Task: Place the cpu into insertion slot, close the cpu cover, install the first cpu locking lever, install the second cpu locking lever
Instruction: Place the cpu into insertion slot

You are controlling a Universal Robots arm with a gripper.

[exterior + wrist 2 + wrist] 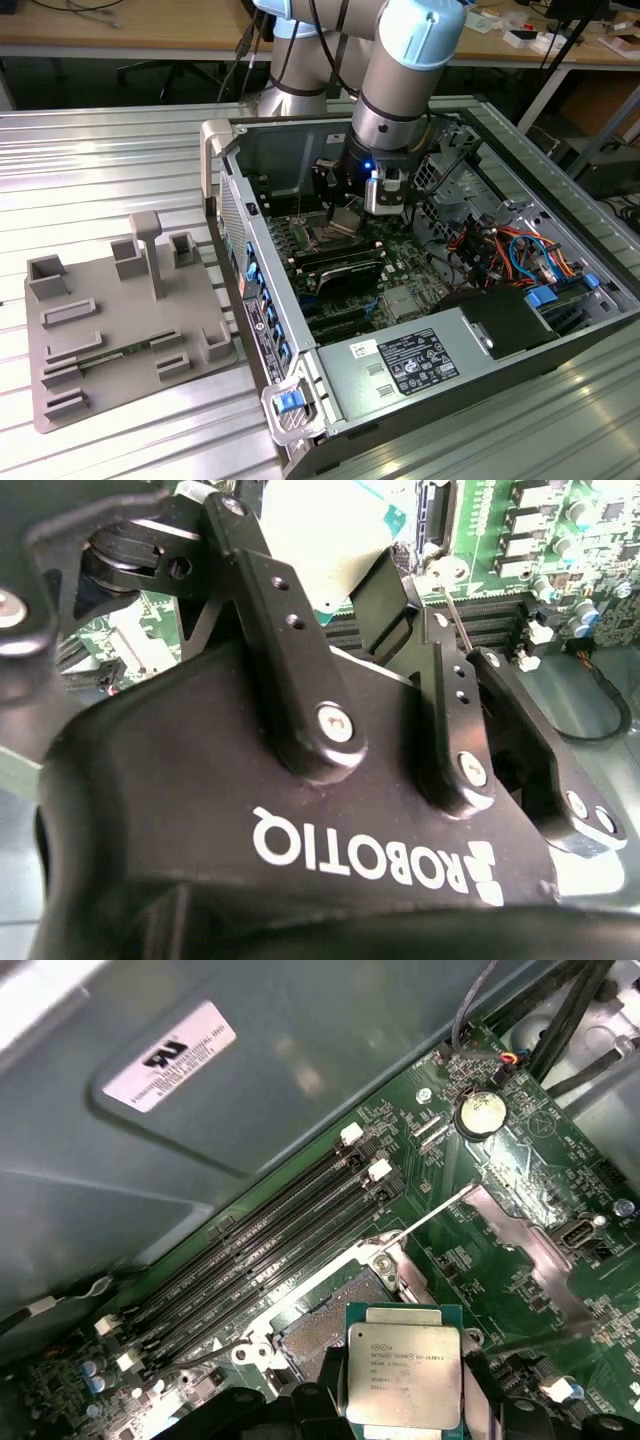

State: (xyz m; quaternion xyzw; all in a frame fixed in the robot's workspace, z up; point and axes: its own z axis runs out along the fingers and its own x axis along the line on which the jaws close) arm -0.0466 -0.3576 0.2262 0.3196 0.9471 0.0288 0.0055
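Note:
My gripper (405, 1405) is shut on the cpu (405, 1370), a small square chip with a silver-grey face, held by two opposite edges between black fingers (482, 1390). The chip hovers just beside and above the insertion slot (318, 1328), a dark open square socket with a silver rim on the green board. In the exterior view the gripper (350, 212) holds the cpu (346, 219) low inside the case over the slot (325, 238). The cpu cover (525, 1250) stands swung open as a silver frame. One thin locking lever (430, 1215) sticks up; another (195, 1358) also sticks up by the memory slots.
The open computer case (300, 400) lies on a ribbed metal table (100, 160). Long black memory slots (260, 1250) run beside the socket. A power supply (420, 360), coloured cables (510, 250) and the case wall (200, 1110) crowd the arm. A grey fixture plate (120, 320) sits at the exterior view's left.

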